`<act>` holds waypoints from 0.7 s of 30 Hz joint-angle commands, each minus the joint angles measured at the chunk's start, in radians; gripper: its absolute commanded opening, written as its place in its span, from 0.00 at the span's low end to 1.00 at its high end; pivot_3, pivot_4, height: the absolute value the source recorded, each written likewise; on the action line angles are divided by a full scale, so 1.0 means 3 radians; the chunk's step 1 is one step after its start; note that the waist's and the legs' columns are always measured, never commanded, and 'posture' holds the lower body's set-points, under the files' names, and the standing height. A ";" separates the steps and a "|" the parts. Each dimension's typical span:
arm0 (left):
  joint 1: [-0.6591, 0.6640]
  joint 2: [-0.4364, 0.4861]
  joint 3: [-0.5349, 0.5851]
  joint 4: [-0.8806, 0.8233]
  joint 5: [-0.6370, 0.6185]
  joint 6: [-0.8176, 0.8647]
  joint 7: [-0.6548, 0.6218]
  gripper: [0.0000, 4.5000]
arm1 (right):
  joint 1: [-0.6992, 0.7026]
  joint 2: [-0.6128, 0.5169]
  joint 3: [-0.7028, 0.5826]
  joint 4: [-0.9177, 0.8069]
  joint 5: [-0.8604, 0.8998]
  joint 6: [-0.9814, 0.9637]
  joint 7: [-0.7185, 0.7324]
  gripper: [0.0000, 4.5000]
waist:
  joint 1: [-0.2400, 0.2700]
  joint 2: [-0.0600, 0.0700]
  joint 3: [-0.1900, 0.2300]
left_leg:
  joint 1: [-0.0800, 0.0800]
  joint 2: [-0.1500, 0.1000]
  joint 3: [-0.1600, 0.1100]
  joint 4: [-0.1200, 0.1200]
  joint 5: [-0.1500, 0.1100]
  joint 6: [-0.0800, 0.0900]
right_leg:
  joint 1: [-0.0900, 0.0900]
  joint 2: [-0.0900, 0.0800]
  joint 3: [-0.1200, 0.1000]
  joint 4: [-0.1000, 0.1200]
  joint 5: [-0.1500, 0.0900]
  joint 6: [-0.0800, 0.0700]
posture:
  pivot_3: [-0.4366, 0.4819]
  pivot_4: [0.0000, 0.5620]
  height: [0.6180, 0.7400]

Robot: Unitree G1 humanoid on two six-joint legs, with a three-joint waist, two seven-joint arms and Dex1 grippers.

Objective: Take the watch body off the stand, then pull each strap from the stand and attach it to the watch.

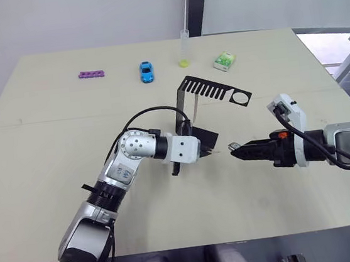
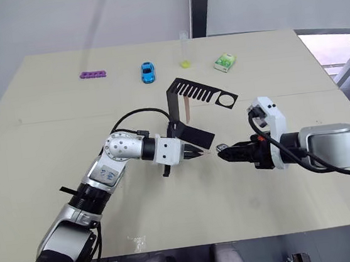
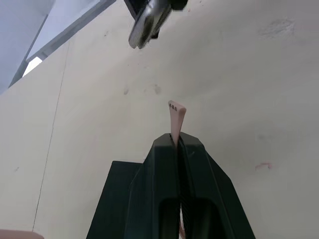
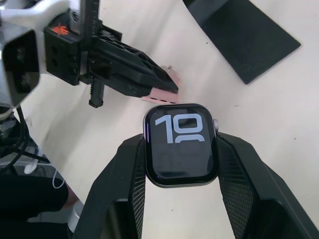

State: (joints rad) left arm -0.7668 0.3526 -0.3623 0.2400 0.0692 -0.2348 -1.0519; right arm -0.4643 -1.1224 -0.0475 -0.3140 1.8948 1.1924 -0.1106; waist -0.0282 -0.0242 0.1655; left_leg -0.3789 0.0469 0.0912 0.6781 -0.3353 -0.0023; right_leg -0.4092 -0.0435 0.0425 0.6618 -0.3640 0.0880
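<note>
My right gripper (image 4: 180,145) is shut on the watch body (image 4: 180,144), a small square case with a black screen and light marks, held by its sides well above the table. My left gripper (image 3: 178,142) is shut on a pale pink strap (image 3: 175,117), whose end sticks out past the fingertips. That strap tip sits a short gap from the watch body (image 2: 223,146), the two grippers facing each other in front of the stand. The black stand (image 1: 214,88) is upright behind them. A second pink strap (image 2: 187,112) hangs down from its top arm.
Along the far side of the table lie a purple perforated strip (image 1: 92,73), a blue toy car (image 1: 147,71), a clear tube with a yellow-green end (image 1: 184,49) and a green-and-white packet (image 1: 224,61). The stand's flat base (image 1: 205,141) lies just behind my left gripper.
</note>
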 commanded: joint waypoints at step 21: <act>-0.0077 -0.0041 -0.0003 -0.0284 -0.0166 0.0082 -0.0057 0.00 | -0.0006 -0.0011 0.0171 0.0023 0.0121 -0.0192 -0.0095 0.35 | 0.0001 0.0000 0.0000 | -0.0002 0.0000 -0.0001 0.0002 0.0000 0.0001 | 0.0000 0.0000 -0.0001 0.0000 0.0000 0.0000 | 0.48 0.27 1.00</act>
State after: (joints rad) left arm -0.7728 0.3454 -0.3655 0.1750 0.0260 -0.2047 -1.0743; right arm -0.4506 -1.1220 0.0217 -0.3046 1.9085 1.1543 -0.1311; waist -0.0278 -0.0242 0.1656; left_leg -0.3795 0.0469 0.0908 0.6788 -0.3354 -0.0022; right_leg -0.4093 -0.0434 0.0424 0.6618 -0.3640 0.0880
